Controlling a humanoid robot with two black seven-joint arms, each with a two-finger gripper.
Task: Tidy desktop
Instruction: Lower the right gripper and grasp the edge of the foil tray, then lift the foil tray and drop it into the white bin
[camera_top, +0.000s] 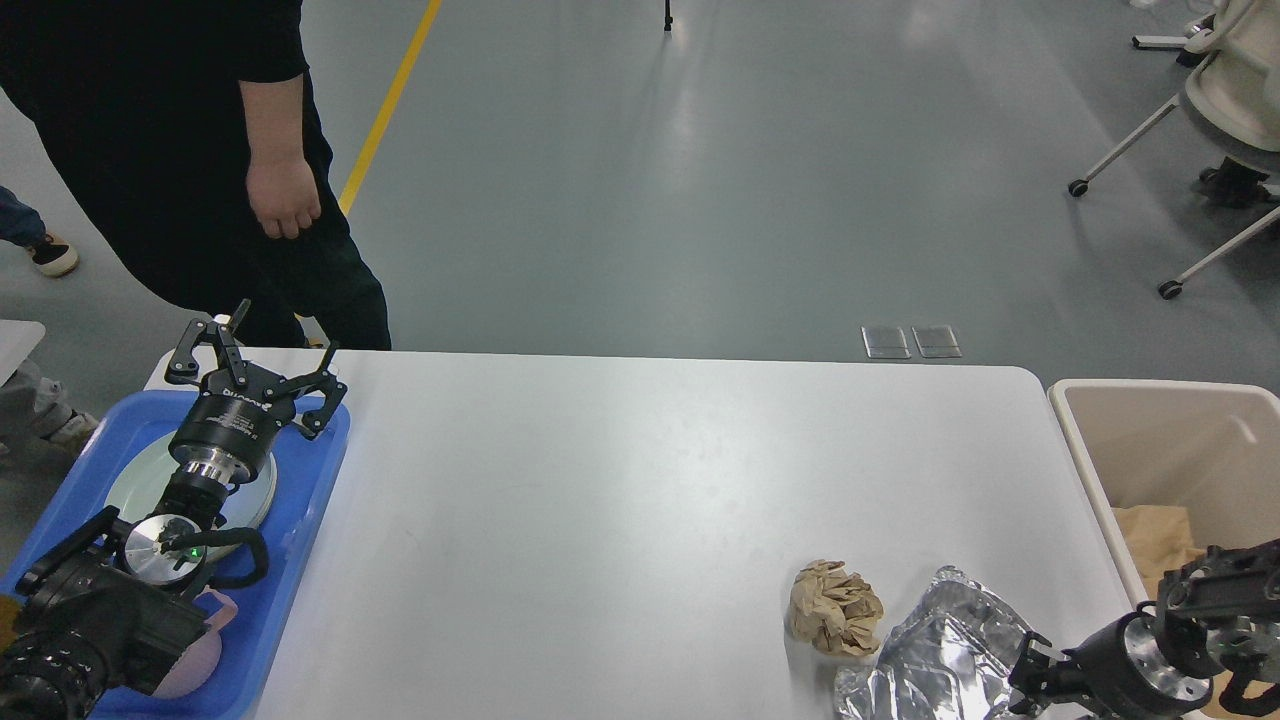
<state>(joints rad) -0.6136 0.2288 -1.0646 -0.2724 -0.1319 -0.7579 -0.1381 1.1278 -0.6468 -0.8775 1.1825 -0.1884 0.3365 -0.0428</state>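
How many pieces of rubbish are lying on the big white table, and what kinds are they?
Crumpled brown paper ball: 1
Crumpled silver foil: 1
Total on the desktop: 2

A blue tray (310, 500) lies at the near left with a pale plate (135, 480) and a pink cup (200, 665) in it, and a person in black (150, 150) stands just beyond it by a yellow floor line (390, 100). At the near right a crumpled brown paper ball (835, 620) touches a crumpled foil sheet (935, 660). A beige bin (1150, 440) with brown paper (1150, 540) inside sits at the right edge, and office chairs (1220, 120) stand far right.
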